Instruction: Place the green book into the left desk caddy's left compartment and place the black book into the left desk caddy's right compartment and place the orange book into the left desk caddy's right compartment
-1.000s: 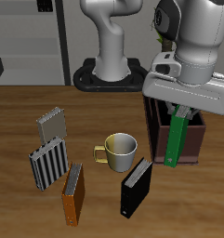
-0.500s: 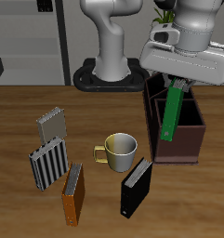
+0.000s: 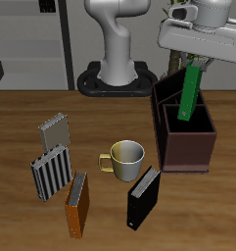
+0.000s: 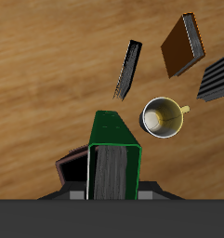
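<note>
Gripper (image 3: 195, 61) hangs high above the left desk caddy (image 3: 188, 149), clamped on the upper end of the green book (image 3: 191, 94), which dangles nearly upright with its long axis vertical and a slight lean. From the exterior view the book's lower end shows against the front, square open compartment of the caddy; whether it lines up with the left compartment or an adjoining slot I cannot tell from here. The wrist view looks straight down the book's pale page edge (image 4: 112, 172), with a dark slice of caddy showing beside it. The coming move seems to turn on this: the book must be in line with the target slot before going down along its own long axis, staying square to the dividers. Well apart, nearer the table's front edge, the black book (image 3: 142, 196) and the orange book (image 3: 77, 204) stand on either side of the mug (image 3: 126, 157), both untouched.
</note>
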{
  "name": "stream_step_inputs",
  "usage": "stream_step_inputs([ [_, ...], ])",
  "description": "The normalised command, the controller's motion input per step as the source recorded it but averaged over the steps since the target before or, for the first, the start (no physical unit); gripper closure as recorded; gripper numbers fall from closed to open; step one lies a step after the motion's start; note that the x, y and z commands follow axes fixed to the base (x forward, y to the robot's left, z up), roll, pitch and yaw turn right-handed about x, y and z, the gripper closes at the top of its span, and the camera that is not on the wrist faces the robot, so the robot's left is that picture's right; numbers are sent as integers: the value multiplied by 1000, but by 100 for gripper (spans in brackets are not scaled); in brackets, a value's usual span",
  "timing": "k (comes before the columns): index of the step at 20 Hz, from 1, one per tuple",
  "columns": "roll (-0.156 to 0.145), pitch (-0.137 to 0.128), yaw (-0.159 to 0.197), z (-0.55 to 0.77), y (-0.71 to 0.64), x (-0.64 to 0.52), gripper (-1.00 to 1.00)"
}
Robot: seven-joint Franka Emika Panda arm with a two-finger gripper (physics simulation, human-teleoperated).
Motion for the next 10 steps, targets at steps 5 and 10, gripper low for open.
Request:
stream_step_inputs([
  [5, 13, -16, -60, 88, 165, -473, 100],
  [10, 41, -60, 59, -67, 274, -510, 100],
])
